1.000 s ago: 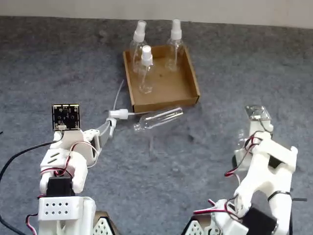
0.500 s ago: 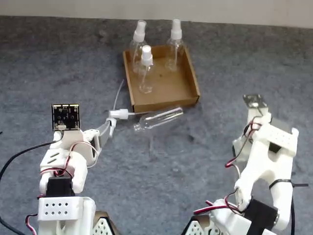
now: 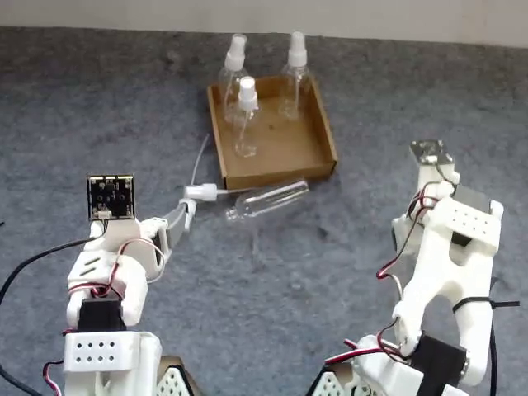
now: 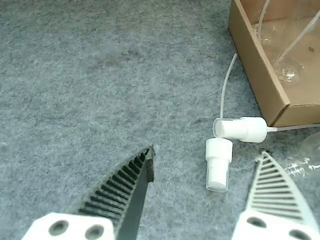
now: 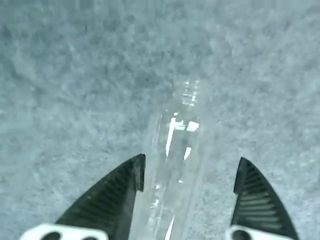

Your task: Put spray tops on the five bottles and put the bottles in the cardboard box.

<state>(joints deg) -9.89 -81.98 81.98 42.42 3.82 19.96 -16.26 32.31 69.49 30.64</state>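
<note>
Three capped clear bottles (image 3: 245, 115) stand at the cardboard box (image 3: 318, 153), at its back and left parts. A bare bottle (image 3: 268, 200) lies on the carpet just in front of the box. Two white spray tops (image 3: 200, 191) lie touching beside it, one (image 4: 240, 129) across the other (image 4: 218, 162), with thin tubes (image 4: 227, 85) trailing off. My left gripper (image 4: 206, 152) is open just short of them. My right gripper (image 5: 191, 159) is open astride another bare bottle (image 5: 175, 165) lying on the carpet, under the right arm (image 3: 450, 239).
Grey carpet covers the table (image 3: 346, 247). The box's front wall (image 4: 260, 65) stands close to the loose tops. Open carpet lies between the two arms and along the left side.
The right arm has shifted slightly forward and now covers the bottle that showed beside it. The left arm, the tops and the box have not moved.
</note>
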